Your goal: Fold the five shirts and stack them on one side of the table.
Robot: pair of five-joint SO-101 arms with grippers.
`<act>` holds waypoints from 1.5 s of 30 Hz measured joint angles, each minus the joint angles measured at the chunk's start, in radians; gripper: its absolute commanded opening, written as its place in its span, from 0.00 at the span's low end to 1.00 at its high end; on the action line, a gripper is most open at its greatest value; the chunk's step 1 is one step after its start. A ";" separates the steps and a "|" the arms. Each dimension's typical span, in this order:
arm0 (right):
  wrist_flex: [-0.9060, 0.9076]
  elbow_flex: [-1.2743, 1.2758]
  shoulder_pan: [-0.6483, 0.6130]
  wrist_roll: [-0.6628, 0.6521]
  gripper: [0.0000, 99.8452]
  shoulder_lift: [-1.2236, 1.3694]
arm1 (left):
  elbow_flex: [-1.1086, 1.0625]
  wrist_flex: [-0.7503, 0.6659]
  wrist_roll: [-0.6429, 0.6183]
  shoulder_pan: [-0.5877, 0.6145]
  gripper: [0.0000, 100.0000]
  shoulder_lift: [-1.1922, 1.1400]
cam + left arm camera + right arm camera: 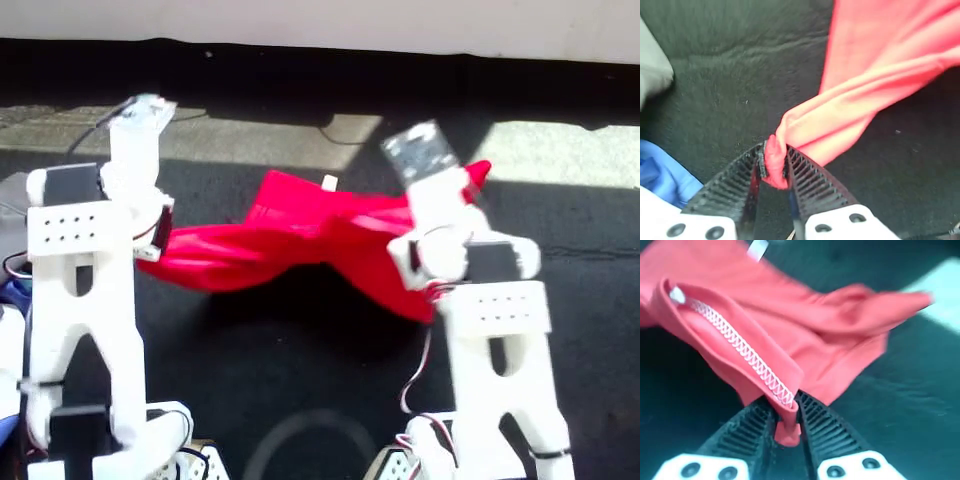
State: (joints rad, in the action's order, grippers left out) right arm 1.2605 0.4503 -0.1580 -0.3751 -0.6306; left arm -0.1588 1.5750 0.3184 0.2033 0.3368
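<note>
A red shirt [300, 235] hangs stretched between both arms above the dark table [300, 390], casting a shadow beneath it. My left gripper [775, 167] is shut on a bunched corner of the red shirt [870, 85]; in the high view it sits at the cloth's left end [155, 245]. My right gripper [787, 420] is shut on a hem of the red shirt [790, 330] with white zigzag stitching, at the cloth's right end [425, 275]. A white tag [329, 182] shows at the shirt's far edge.
A blue garment [660, 175] and a grey one [652, 70] lie on the table beside the left arm, at the left edge in the high view [10, 290]. Cables trail by the arm bases [415, 385]. A sunlit strip [300, 140] crosses the far table.
</note>
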 measured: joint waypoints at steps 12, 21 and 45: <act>0.017 -0.543 0.233 -0.035 0.00 -0.015 | 0.342 0.118 0.000 -0.063 0.01 0.172; 0.123 -0.957 0.296 -0.077 0.00 -0.029 | 0.575 0.137 0.000 -0.063 0.01 0.377; 0.229 -1.502 0.336 -0.077 0.00 -0.049 | 0.749 0.144 0.000 -0.061 0.01 0.502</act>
State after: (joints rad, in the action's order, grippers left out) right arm 1.4891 -1.0518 0.1780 -0.4519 -0.6797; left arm 0.5900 1.7192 0.3184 0.1419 0.8385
